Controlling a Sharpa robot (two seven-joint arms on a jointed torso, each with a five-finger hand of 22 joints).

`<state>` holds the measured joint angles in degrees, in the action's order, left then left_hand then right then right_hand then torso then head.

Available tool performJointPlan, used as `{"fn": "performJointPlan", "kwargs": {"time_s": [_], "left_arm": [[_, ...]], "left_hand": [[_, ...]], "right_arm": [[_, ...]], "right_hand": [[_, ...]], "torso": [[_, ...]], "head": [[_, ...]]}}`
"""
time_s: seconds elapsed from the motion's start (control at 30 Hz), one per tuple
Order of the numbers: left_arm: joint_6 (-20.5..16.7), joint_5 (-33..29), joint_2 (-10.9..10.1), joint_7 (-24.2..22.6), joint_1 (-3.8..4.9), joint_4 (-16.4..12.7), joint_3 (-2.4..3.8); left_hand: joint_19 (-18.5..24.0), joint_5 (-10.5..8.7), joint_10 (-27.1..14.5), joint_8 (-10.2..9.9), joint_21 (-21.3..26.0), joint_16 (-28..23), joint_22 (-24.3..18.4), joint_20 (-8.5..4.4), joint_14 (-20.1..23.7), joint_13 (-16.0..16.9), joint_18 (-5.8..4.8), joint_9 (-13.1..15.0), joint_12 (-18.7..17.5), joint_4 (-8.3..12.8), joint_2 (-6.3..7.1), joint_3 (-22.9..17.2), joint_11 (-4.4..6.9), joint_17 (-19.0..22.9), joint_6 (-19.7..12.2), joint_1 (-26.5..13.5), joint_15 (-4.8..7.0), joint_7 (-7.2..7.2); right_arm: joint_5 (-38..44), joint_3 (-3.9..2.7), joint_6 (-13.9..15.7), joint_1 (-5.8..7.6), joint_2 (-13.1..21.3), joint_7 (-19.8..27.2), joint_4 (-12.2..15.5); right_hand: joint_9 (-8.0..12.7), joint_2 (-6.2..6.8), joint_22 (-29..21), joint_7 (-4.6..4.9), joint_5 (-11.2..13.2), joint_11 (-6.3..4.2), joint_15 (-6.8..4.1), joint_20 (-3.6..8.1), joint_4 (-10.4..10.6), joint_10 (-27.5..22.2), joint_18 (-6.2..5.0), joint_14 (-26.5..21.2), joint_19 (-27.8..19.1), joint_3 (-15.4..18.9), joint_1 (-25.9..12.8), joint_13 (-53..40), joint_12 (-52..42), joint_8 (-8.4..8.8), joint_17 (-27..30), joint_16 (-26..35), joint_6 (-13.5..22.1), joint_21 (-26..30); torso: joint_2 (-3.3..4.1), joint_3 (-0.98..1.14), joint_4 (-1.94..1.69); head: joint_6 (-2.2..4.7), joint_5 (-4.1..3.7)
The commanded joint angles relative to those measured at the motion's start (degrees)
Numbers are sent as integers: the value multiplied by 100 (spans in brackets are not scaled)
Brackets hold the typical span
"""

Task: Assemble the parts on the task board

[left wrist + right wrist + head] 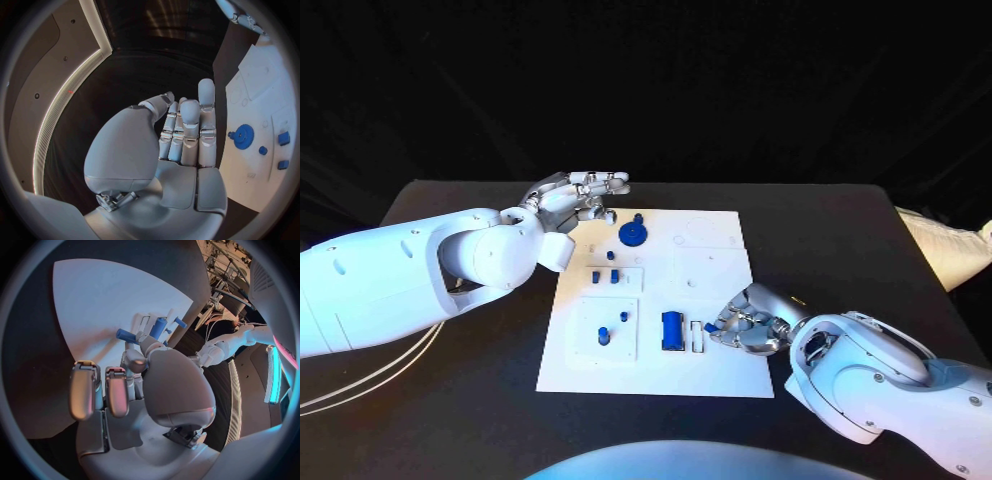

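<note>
We pinch a small blue part over the board's right side while our other hand waits.

From the head, our right hand pinches a small blue part over the task board, just beside the blue cylinder, probably to seat it; our left hand hovers empty beyond the board. At the left wrist, fingers stand apart, the blue gear beside them. At the right wrist, fingertips grip the part, cylinder just ahead, clear of it.
</note>
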<state>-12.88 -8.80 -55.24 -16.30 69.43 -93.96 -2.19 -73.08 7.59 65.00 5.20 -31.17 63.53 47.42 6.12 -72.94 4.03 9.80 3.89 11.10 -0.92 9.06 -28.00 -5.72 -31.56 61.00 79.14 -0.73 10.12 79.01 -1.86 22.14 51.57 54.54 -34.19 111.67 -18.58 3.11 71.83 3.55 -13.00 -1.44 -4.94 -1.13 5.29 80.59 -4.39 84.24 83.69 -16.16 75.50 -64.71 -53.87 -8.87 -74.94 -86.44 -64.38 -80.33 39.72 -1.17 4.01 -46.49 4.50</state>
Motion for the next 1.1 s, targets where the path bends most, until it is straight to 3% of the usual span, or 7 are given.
{"fn": "performJointPlan", "kwargs": {"time_s": [0.03, 0.27, 0.37, 0.6, 0.93, 1.1], "left_arm": [[112, 26, 8, -29, 4, -25, 3], [113, 27, 10, -29, 4, -40, 3], [112, 27, 9, -27, 4, -45, 3], [113, 27, 5, -18, 5, -55, 3], [131, 27, 2, 13, 5, -73, 3], [143, 55, 1, 27, 5, -79, 4]], "left_hand": [[21, 25, -31, 28, 38, -22, -10, -4, 42, -7, 60, 0, 26, 32, 10, 5, -6, 6, -54, -12, 13, 0], [21, 25, -31, 28, 38, -22, -10, -4, 42, -7, 60, 0, 26, 32, 10, 5, -6, 6, -54, -12, 13, 0], [21, 25, -31, 28, 38, -22, -10, -4, 42, -7, 60, 0, 26, 32, 10, 5, -6, 6, -54, -12, 13, 0], [21, 25, -31, 28, 38, -22, -10, -4, 42, -7, 60, 0, 26, 32, 10, 5, -6, 6, -54, -12, 13, 0], [22, 25, -36, 30, 41, -24, -10, -4, 47, -8, 60, 0, 31, 37, 9, 5, -7, 18, -56, -11, 13, 1], [23, 24, -39, 30, 42, -26, -11, -4, 51, -8, 60, 0, 32, 36, 12, 9, -9, 25, -59, -16, 12, 3]], "right_arm": [[-244, -1, 34, 0, -43, -25, -21], [-297, 2, -53, -2, -236, -57, -175], [-301, 3, -75, -2, -296, -67, -239], [-217, 4, -247, -2, -387, -91, -353], [-59, 5, -777, -1, -455, -134, -437], [-33, 6, -893, -1, -477, -138, -442]], "right_hand": [[-299, 21, 10, -36, -69, 8, -18, 22, 30, 41, 75, 466, 19, -14, -86, -17, -39, 1, -948, -33, -97, -26], [-333, 120, 24, -37, -457, 8, -19, 25, 154, 69, 77, 468, 25, 50, -346, -67, -87, 17, -955, -36, -130, -32], [-346, 115, 46, -36, -669, 10, -16, 24, 292, 89, 81, 472, 34, 132, -545, -90, -113, 26, -971, -45, -146, -43], [-375, 83, 82, -47, -851, 3, -23, 28, 482, 120, 88, 478, 51, 271, -795, -120, -142, 30, -999, -61, -191, -62], [-415, 27, 111, -71, -808, -14, -36, 37, 621, 132, 92, 482, 63, 406, -953, -68, -63, 16, -1023, -74, -257, -76], [-427, 14, 117, -80, -780, -22, -41, 41, 628, 137, 93, 484, 65, 423, -956, -59, -51, 7, -1033, -80, -277, -79]], "torso": [[-5, -3, 1], [7, 7, 0], [2, -1, -3], [1, 0, 2], [-1, 1, 7], [-4, 1, 4]], "head": [[-9, -1], [-14, 1], [-20, 6], [-31, 7], [-58, 1], [-63, 2]]}}
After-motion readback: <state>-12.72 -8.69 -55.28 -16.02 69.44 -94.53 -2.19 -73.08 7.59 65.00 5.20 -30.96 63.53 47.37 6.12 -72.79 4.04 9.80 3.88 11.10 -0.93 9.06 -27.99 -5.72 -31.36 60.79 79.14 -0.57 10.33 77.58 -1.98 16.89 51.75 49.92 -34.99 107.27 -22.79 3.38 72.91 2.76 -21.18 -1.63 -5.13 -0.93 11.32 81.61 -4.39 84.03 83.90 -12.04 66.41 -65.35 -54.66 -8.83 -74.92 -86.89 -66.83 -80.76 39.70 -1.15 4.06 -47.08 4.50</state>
